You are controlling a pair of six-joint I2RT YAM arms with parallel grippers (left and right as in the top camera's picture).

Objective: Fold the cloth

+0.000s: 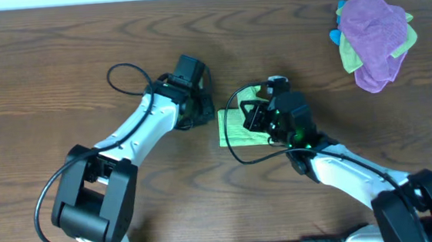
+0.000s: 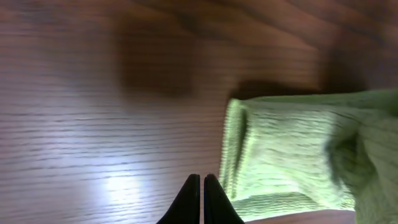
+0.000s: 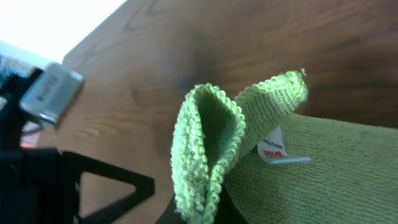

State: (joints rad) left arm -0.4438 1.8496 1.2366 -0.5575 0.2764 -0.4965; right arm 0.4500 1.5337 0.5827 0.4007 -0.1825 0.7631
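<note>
The cloth (image 1: 236, 127) is a light lime-green towel, folded small, at the middle of the wooden table. My right gripper (image 1: 256, 116) is above it and shut on a pinched fold of its edge (image 3: 205, 155), which stands up between the fingers. The white tag (image 3: 277, 149) shows beside that fold. My left gripper (image 1: 199, 99) is just left of the cloth, shut and empty. In the left wrist view the closed fingertips (image 2: 202, 186) sit over bare wood beside the cloth's folded edge (image 2: 292, 155).
A purple cloth (image 1: 371, 35) bunched with a duller yellow-green cloth (image 1: 403, 40) lies at the far right of the table. Black cables loop from both arms over the table (image 1: 57, 64). The left arm's gripper body shows in the right wrist view (image 3: 50, 93).
</note>
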